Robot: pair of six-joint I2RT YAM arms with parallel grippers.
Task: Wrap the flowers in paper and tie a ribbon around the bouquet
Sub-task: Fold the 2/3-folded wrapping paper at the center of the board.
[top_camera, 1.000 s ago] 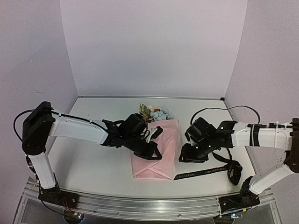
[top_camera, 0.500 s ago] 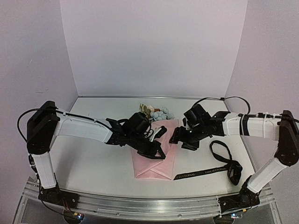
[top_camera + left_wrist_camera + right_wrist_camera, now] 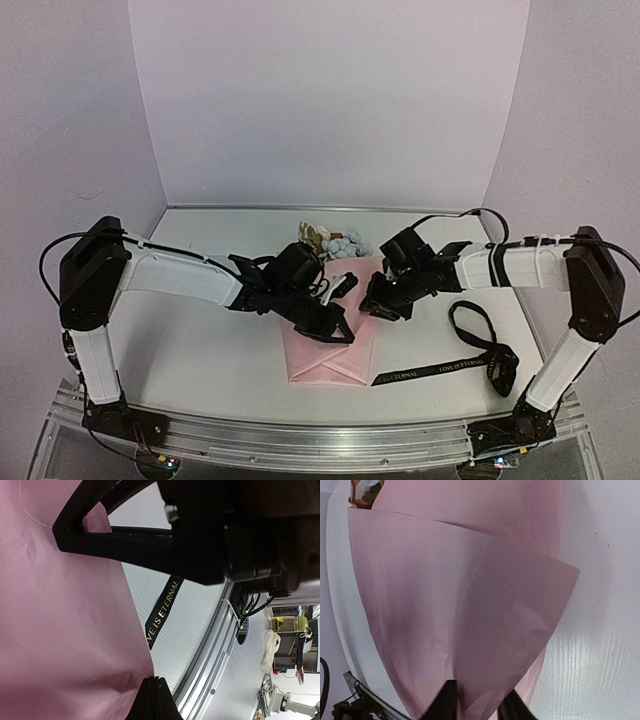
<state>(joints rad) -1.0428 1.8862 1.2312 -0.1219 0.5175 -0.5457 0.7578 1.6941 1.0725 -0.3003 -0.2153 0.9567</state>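
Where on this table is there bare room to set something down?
Widest free patch: the near-left table, between the left arm and the front rail. A second lies behind the left arm, toward the back wall. Crowded: the middle, where both arms meet over the paper by the flowers, and the near right, where the ribbon lies.

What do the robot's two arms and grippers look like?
The left arm and right arm are white tubes with bulky black joints. Thin black cables loop off them, and dark bands ring the right one. The left gripper and right gripper are black, each with two slim tapered fingers.
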